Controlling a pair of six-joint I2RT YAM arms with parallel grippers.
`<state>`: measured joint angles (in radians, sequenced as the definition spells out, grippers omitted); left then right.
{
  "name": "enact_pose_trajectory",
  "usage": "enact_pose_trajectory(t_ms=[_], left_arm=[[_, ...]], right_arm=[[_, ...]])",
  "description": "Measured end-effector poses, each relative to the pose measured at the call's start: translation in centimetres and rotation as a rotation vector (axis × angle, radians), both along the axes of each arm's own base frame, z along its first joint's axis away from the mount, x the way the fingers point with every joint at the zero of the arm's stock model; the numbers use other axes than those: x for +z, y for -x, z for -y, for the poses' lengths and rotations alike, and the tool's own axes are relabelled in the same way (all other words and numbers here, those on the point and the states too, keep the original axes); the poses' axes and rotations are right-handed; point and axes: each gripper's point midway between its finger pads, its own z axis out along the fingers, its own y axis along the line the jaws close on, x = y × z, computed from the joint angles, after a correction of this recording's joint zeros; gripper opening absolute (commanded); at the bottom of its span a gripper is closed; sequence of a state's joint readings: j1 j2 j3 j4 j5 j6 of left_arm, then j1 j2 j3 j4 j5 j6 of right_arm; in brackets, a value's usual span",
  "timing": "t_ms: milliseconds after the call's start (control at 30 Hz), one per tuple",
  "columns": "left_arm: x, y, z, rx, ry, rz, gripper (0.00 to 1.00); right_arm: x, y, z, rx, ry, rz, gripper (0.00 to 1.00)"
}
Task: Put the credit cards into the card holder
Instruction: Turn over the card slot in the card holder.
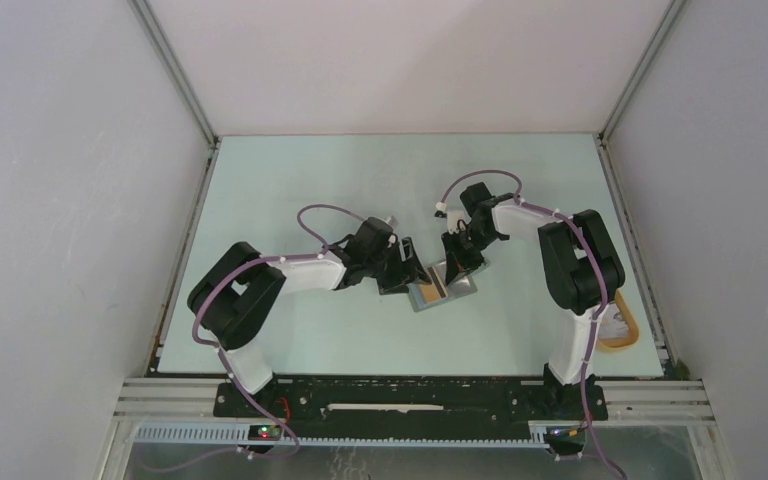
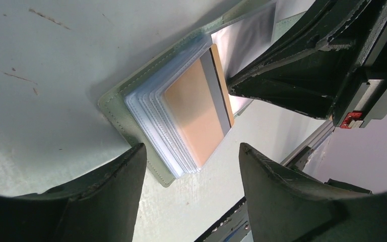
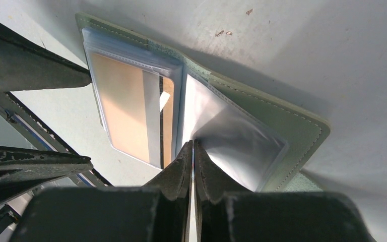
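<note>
**Pinching a sleeve (image 3: 232, 146) of the open wallet (image 3: 282, 121)**

On the desk (image 1: 290, 180), near its middle: wallet spread flat. Holds the left hand (image 2: 191, 148) wide over the wallet's card-side edge. Clamps the right hand (image 3: 193, 146), jaws nearly together, on a clear sleeve lying on the right half. Shows a tan, grey-striped card (image 3: 123, 108) tucked in a clear pocket on the left half.

Counted on the desk: one card holder (image 1: 443, 287); one credit card (image 2: 196, 116); one oval tray (image 1: 630, 343) at four o'clock; two claws, left claw (image 2: 191, 147) and right claw (image 3: 193, 146).
</note>
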<state>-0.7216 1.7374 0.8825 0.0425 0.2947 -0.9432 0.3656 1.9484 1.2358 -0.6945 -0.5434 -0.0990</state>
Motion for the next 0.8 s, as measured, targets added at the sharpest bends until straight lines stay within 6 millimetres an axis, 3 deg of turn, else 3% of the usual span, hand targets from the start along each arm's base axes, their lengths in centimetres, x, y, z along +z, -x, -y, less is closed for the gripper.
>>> enact_pose_trajectory(t_ms=[433,800], left_arm=[[0.3,-0.2,1.6,-0.021,0.081,-0.008,0.69],[3.8,-1.1,4.3,-0.049,0.266,0.044,0.66]], right_arm=[[0.1,0.1,-0.1,0.004,-0.008,-0.006,0.11],[1.0,0.3,-0.3,-0.025,-0.123,-0.073,0.16]])
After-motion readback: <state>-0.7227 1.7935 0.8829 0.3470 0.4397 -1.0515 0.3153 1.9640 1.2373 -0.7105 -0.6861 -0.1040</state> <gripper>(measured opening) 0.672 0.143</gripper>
